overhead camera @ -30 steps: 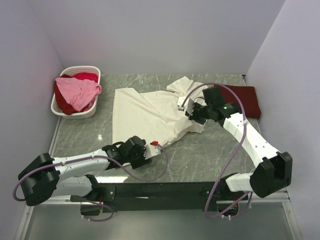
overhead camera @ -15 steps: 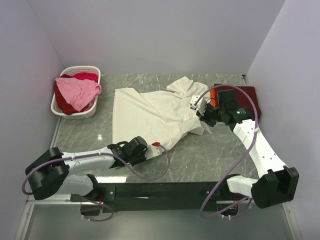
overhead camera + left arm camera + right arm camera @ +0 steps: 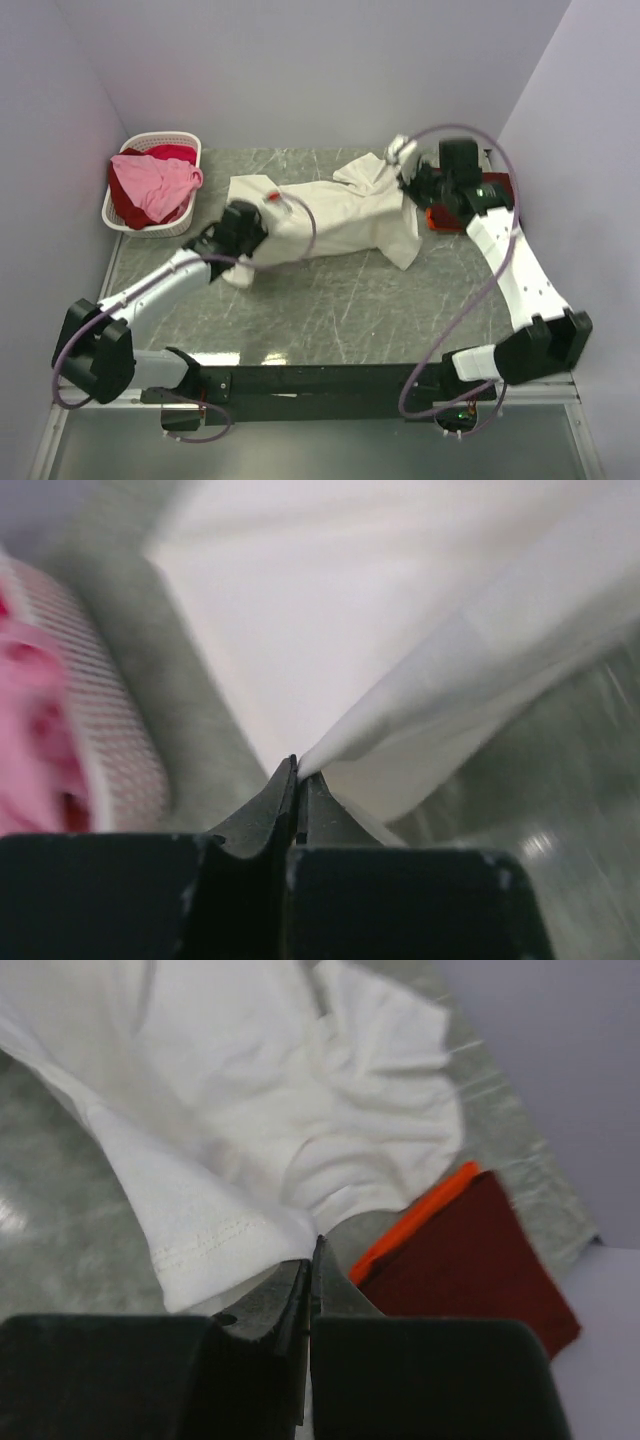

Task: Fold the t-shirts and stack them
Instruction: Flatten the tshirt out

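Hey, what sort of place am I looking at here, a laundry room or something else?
Likely a robot lab cell, not a laundry room: a left arm and right arm bolted to a marble-patterned table, plain walls boxing it in, and a basket of shirts as practice material.

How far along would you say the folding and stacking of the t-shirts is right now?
Done: a dark red t-shirt and an orange-red one lie folded and stacked at the far right. In hand: the left gripper and right gripper are each shut on an edge of the cream-white t-shirt, which is partly doubled over. Left: the pink t-shirt and a red t-shirt lie crumpled in the white basket, unfolded.
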`<action>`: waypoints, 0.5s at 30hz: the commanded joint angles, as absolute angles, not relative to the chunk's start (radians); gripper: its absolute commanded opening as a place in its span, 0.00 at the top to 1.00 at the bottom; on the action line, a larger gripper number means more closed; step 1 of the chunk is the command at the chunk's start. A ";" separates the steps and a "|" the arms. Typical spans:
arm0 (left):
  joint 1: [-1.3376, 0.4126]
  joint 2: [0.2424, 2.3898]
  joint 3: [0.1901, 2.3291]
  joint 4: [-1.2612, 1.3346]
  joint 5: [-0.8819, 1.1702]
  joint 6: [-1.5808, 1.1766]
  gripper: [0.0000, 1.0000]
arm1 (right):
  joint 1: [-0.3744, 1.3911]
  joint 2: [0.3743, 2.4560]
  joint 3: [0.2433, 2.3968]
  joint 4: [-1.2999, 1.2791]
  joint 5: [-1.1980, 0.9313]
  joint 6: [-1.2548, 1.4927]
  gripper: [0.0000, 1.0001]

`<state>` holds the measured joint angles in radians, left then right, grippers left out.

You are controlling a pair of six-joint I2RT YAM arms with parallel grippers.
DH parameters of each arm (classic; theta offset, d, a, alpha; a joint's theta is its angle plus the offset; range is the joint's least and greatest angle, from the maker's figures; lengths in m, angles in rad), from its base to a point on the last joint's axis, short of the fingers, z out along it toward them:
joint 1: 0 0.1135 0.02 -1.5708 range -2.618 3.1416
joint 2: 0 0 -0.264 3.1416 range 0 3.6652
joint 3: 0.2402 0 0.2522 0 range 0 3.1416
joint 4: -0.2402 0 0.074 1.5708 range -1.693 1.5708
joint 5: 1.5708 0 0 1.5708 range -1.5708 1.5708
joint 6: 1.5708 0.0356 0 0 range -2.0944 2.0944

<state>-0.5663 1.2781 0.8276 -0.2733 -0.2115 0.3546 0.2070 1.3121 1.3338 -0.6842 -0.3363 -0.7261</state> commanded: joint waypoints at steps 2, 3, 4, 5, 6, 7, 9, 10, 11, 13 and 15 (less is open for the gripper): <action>-0.372 1.428 1.221 -0.147 -0.161 0.325 1.00 | 0.193 1.552 1.792 -0.508 -0.149 -0.572 1.00; -0.353 1.466 1.311 -0.159 -0.160 0.307 1.00 | 0.189 1.598 1.890 -0.517 -0.138 -0.542 1.00; -0.341 1.530 1.480 -0.185 -0.161 0.273 1.00 | 0.184 1.679 1.990 -0.529 -0.132 -0.526 1.00; -0.324 1.552 1.556 -0.193 -0.153 0.265 1.00 | 0.181 1.719 2.198 -0.544 -0.124 -0.512 1.00; -0.322 1.565 1.619 -0.190 -0.152 0.258 1.00 | 0.170 1.753 2.304 -0.584 -0.126 -0.487 1.00; -0.322 1.563 1.670 -0.161 -0.147 0.253 1.00 | 0.167 1.802 2.400 -0.604 -0.130 -0.476 1.00; -0.322 1.523 1.749 -0.126 -0.123 0.236 1.00 | 0.150 1.769 2.534 -0.603 -0.159 -0.454 1.00; -0.324 1.453 1.737 -0.079 -0.077 0.218 1.00 | 0.144 1.726 2.472 -0.582 -0.170 -0.451 1.00; -0.324 1.406 1.712 -0.052 -0.051 0.213 1.00 | 0.137 1.668 2.398 -0.548 -0.184 -0.445 1.00; -0.325 1.255 1.605 -0.008 0.010 0.196 1.00 | 0.111 1.460 2.225 -0.421 -0.250 -0.446 1.00; -0.327 1.112 1.527 -0.008 0.072 0.187 1.00 | 0.104 1.282 2.015 -0.387 -0.290 -0.497 1.00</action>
<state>-0.3305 1.3388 1.5879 -0.1074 -0.0353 0.2295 0.1249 1.5494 2.1578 -0.5270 -0.2295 -0.4843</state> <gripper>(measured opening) 0.023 0.008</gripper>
